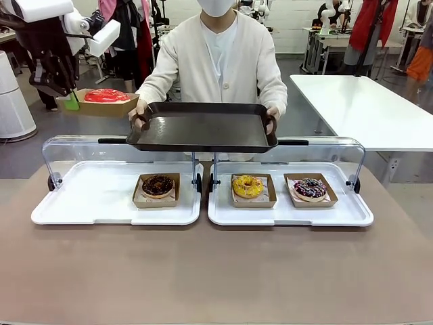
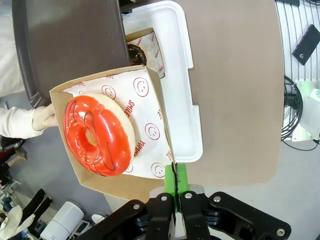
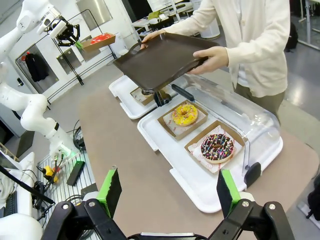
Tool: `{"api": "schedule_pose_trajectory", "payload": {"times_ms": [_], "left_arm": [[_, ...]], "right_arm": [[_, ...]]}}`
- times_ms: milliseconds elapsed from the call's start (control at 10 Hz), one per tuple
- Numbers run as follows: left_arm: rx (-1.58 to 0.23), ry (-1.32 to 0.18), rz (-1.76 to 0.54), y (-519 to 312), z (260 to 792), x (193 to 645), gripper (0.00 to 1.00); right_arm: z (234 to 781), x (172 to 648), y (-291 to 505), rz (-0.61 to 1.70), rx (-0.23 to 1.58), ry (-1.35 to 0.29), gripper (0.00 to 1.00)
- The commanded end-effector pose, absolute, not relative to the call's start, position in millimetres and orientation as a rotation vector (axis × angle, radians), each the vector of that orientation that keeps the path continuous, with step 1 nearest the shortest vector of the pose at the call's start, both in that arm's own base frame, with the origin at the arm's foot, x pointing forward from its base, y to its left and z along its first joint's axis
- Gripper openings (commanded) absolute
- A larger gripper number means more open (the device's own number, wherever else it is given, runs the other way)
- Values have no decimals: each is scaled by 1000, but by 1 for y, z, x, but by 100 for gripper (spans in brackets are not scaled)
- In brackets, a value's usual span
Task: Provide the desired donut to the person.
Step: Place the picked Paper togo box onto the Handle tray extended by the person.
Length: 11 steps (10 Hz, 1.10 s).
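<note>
Left gripper (image 1: 70, 101), front view: pinched shut on the rim of the paper boat (image 1: 101, 107) carrying the red donut (image 1: 106, 95), held aloft by the left end of the dark tray (image 1: 203, 132) offered by the person (image 1: 216, 61). Judged as pickup done, with placement on that tray and release left. Left wrist view: adds green pads clamped flat on the boat's edge, donut beside the dark tray rather than over it (hard to gauge from the front). Right wrist view: right gripper (image 3: 170, 192) spread wide, holding nothing, above the table near the sprinkled donut (image 3: 217, 146).
</note>
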<state>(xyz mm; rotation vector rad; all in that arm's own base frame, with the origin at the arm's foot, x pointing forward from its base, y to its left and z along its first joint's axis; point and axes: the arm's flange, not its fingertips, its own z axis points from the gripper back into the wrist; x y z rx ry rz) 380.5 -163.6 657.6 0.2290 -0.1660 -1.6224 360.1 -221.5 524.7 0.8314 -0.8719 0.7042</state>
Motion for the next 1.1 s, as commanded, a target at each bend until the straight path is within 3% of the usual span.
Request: {"api": "schedule_pose_trajectory", "payload": {"times_ms": [0,700,1000], "left_arm": [[231,-172,-1622,-161,654,376,0],[229,-165,-1622,-164,657,381,1],[220,-145,-1758,-207,688,419,1]], "right_arm": [[525,360,-223,718,838,-885,100],[525,360,-223,718,838,-885,100],[525,360,-223,718,838,-885,100]]}}
